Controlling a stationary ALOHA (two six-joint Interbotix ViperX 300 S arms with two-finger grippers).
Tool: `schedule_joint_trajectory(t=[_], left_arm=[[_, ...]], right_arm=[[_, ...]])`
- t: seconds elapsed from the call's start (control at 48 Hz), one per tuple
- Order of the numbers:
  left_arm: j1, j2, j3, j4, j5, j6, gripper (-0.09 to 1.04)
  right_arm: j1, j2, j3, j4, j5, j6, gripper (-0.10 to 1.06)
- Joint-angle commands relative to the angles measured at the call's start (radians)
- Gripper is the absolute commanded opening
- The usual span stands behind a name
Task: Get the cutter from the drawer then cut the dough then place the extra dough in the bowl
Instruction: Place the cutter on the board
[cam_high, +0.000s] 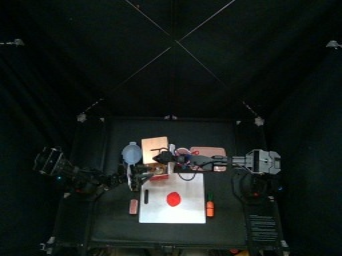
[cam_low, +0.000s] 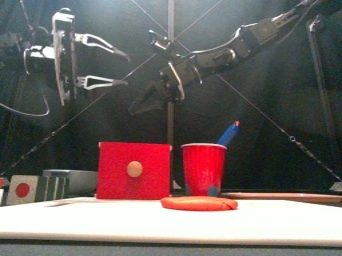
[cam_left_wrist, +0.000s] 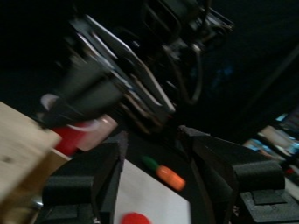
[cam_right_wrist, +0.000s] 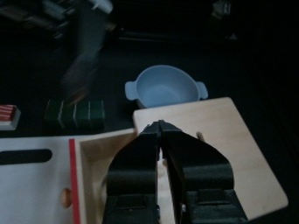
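The right pincer (cam_right_wrist: 158, 128), closed and empty, hangs over the pale wooden box (cam_right_wrist: 211, 153), its red drawer (cam_low: 120, 160) apparently unopened; left pincer (cam_left_wrist: 155, 144) open, empty; flat red dough disc (cam_low: 201, 203) uncut on the white cutting board (cam_low: 80, 218).

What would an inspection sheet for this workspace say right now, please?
Surface: white cutting board lying flat on the black table.
Job's things: red dough disc whole on the board; wooden box, its red drawer front looks shut; blue-grey bowl looks empty; cutter not seen.
Clutter: red cup holding a blue knife; sushi roll; orange toy at the board's edge.
Pincers: left pincer open, empty, raised; right pincer shut, above the box.
Cables: some looping off the arms.
Surroundings: black curtains; frame posts and crossed wires.
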Motion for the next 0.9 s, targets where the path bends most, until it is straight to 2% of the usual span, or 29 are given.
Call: schedule_joint_trajectory(t=[0.021, 0.167, 0.292, 0.417, 0.5, 0.583, 0.896], left_arm=[[0.071, -0.046, 0.025, 0.021, -0.021, 0.091, 0.87], [0.127, -0.092, 0.044, 0.063, -0.021, 0.229, 0.87], [0.150, -0.126, 0.046, 0.066, -0.021, 0.321, 0.87], [0.167, -0.152, 0.048, 0.063, -0.021, 0.368, 0.87], [0.178, -0.169, 0.058, 0.060, -0.021, 0.383, 0.87], [0.190, -0.187, 0.067, 0.060, -0.023, 0.388, 0.87], [0.196, -0.218, 0.084, 0.058, -0.021, 0.383, 0.87]], right_arm=[[0.021, -0.058, 0.002, 0.031, 0.095, 0.000, -0.01], [0.054, -0.058, 0.002, 0.023, 0.176, -0.017, 0.12], [0.074, -0.051, 0.003, 0.011, 0.198, -0.009, 0.35], [0.092, -0.040, 0.002, 0.011, 0.207, 0.000, 0.58], [0.095, -0.028, -0.003, 0.014, 0.221, 0.002, 0.67], [0.097, -0.011, -0.005, 0.009, 0.230, -0.008, 0.70], [0.091, 0.049, -0.052, -0.021, 0.233, -0.012, 0.70]])
